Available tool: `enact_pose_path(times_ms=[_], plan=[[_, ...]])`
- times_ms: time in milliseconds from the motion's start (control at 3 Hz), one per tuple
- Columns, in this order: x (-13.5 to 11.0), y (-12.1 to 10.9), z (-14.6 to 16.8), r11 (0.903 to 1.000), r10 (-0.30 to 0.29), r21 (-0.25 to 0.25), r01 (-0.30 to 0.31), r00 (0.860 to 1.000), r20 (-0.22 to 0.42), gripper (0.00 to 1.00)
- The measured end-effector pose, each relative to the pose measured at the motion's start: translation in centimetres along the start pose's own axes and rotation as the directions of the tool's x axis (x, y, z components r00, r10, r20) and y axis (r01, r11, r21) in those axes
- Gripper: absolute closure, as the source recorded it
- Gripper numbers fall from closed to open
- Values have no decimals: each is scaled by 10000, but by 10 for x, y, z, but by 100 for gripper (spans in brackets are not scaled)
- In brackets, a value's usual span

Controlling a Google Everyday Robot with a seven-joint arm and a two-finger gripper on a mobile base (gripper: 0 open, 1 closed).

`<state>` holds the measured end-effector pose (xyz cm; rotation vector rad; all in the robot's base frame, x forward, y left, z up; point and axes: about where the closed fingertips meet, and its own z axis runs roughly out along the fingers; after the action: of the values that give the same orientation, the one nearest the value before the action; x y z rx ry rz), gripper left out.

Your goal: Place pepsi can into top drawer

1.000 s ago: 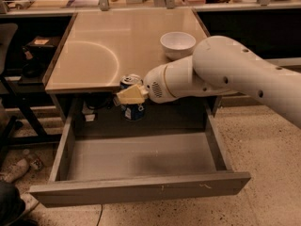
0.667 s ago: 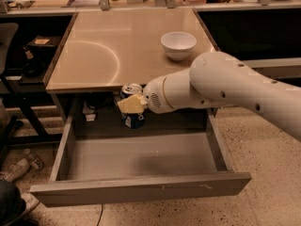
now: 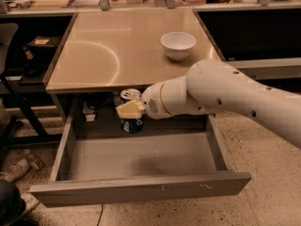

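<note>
The pepsi can (image 3: 131, 124) is dark blue with a silver top and stands upright in my gripper (image 3: 130, 110), which is shut on it with yellowish fingers (image 3: 131, 109) across its upper side. The can hangs just below the table's front edge, over the back of the open top drawer (image 3: 141, 157). The drawer is wide, shallow and grey, pulled out toward the camera, with a scuffed front panel (image 3: 141, 188). My white arm (image 3: 225, 95) reaches in from the right.
A white bowl (image 3: 178, 45) stands on the tan tabletop (image 3: 108, 46) at the back right. Dark shelving and a chair frame (image 3: 14, 93) are on the left. Clutter lies on the speckled floor at lower left (image 3: 19, 166).
My gripper with the can has moved down and slightly toward the camera, from the table edge level to lower over the drawer's back part.
</note>
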<state>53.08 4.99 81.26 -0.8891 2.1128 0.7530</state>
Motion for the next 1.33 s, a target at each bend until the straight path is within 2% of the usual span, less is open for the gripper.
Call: enact_pose_path(times_ms=[333, 1333], plan=[[24, 4, 14, 9984, 515, 229, -516, 9987, 64, 100], [65, -7, 52, 9909, 750, 1122, -741, 9972, -40, 100]])
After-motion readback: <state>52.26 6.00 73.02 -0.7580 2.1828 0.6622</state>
